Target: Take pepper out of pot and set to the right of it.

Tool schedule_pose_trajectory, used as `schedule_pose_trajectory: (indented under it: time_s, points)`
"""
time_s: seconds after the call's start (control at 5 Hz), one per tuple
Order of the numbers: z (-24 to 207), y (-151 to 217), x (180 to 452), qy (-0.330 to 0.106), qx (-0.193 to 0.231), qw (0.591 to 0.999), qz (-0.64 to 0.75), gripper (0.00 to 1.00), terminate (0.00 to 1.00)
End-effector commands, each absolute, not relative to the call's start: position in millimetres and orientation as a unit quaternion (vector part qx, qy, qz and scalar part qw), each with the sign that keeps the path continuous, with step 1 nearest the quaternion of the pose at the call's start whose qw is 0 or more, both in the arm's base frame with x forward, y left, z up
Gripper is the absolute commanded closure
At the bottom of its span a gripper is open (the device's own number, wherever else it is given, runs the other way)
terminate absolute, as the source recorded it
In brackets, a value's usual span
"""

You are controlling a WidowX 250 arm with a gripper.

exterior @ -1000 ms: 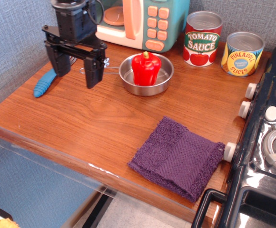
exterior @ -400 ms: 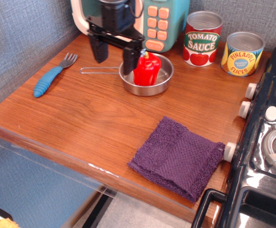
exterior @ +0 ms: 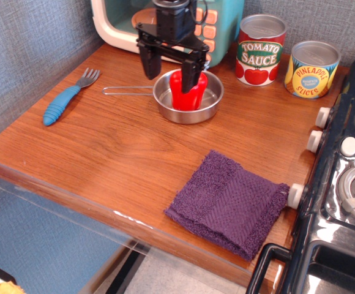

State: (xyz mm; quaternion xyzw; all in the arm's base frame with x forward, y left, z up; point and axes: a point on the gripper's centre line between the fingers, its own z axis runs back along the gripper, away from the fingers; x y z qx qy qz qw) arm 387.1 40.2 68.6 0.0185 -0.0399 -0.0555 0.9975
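Since the gripper (exterior: 169,76) hangs jaws-open with one finger in front of the pepper (exterior: 188,94), descending now could clip the pot (exterior: 209,106) rim.

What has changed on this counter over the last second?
The black robot gripper moved right, from over the blue-handled fork to the shallow steel pot. Its fingers are open, one in front of the glossy red toy pepper, nothing gripped yet. Pepper, pot, fork, both cans and the purple cloth stayed put.
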Motion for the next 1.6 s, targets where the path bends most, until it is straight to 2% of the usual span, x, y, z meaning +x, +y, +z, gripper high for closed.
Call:
schedule_pose_trajectory:
  time_s: [0.0,0.8,1.0,1.2,1.4]
  points:
    - [92,24,401,-0.092,0.002,0.995,-0.048,0.00,0.00]
    - [54,36,415,-0.038,0.025,0.998,-0.048,0.00,0.00]
    - [66,30,417,-0.052,0.023,0.997,-0.060,1.00,0.00]
    - [105,27,423,-0.106,0.017,0.992,-0.067,1.00,0.00]
    - [154,9,424,-0.171,0.006,0.981,-0.093,1.00,0.00]
